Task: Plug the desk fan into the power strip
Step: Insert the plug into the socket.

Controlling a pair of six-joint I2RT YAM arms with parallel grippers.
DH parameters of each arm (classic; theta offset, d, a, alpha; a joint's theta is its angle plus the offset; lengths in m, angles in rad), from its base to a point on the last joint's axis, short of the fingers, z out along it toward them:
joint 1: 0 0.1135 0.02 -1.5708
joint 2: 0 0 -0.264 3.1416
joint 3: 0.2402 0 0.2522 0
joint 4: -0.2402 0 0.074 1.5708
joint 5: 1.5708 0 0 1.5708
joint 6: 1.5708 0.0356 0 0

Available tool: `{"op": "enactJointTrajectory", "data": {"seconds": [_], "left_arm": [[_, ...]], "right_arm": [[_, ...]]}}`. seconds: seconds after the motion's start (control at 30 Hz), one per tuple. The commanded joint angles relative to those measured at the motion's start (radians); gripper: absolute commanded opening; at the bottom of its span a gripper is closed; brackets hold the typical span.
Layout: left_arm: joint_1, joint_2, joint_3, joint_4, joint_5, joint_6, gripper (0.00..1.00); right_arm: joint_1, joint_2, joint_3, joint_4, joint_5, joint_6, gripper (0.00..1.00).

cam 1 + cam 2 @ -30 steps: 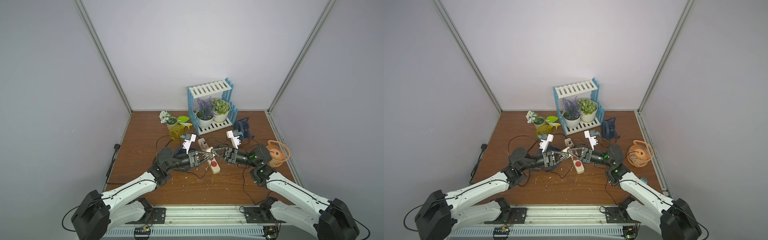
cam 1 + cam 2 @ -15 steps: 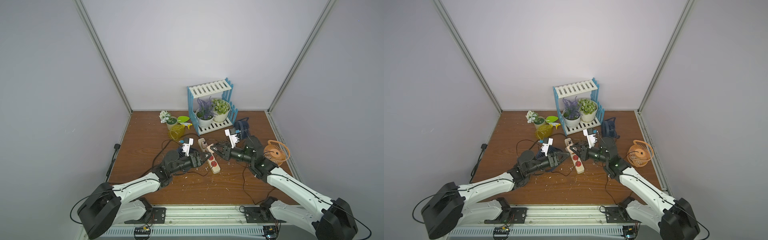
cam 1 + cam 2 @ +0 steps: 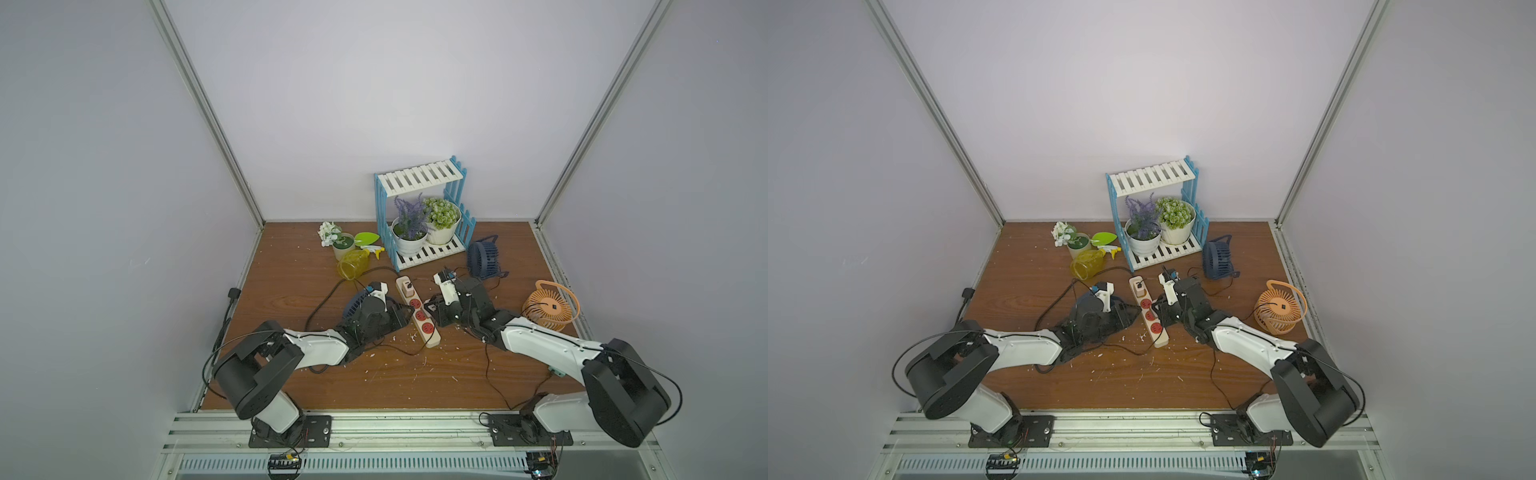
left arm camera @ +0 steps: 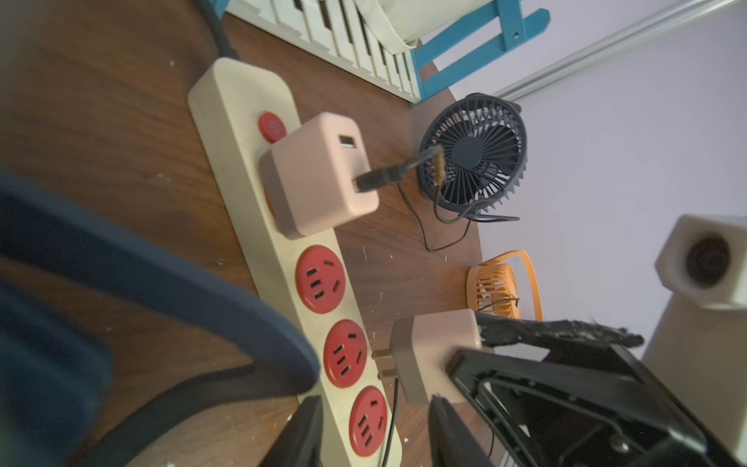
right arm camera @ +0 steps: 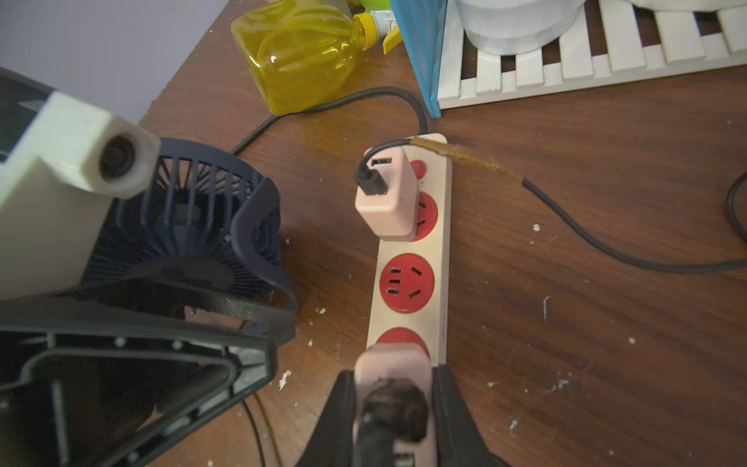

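Power strip: the power strip lies mid-bench, slanting from the far side toward the near edge, with its black cord leaving the far end.
Sockets: the one next to the red button carries a plugged adapter. The other three show bare red faces.
Right tool: the right tool pinches a second pink adapter by its sides, on the strip's right-edge side. Its prongs point at the third socket, close but not in.
Left tool: the left tool is spread, its fingers just left of the strip's middle. In its wrist view the right-hand finger stands clear of the casing; I cannot tell whether the left-hand one presses it.
Fans: a navy fan sits beside the left arm, a second navy fan by the shelf, and an orange fan near the right edge. Which one the held adapter serves is unclear.
Step in hand: seating the plug, I judge.
Doing it well: square the prongs to the two flat slots and push straight along them. The left tool should pin the strip so it cannot skate.
Risk: a skewed entry could bend the prongs or tip the strip.
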Motion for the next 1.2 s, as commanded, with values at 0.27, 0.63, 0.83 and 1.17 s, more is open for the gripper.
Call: {"op": "enactJointTrajectory", "data": {"seconds": [0.27, 0.63, 0.83, 1.17], "left_arm": [[0.012, 0.081, 0.088, -0.133, -0.11, 0.079, 0.33], [0.023, 0.13, 0.119, -0.132, -0.105, 0.125, 0.26], [0.03, 0.151, 0.129, -0.131, -0.102, 0.133, 0.24], [0.038, 0.179, 0.151, -0.131, -0.092, 0.158, 0.23]], "right_arm": [[0.051, 0.133, 0.117, 0.137, 0.099, -0.058, 0.0], [0.089, 0.211, 0.183, 0.036, 0.187, -0.1, 0.0], [0.101, 0.208, 0.19, -0.014, 0.215, -0.091, 0.0], [0.111, 0.24, 0.189, -0.024, 0.231, -0.106, 0.0]]}}
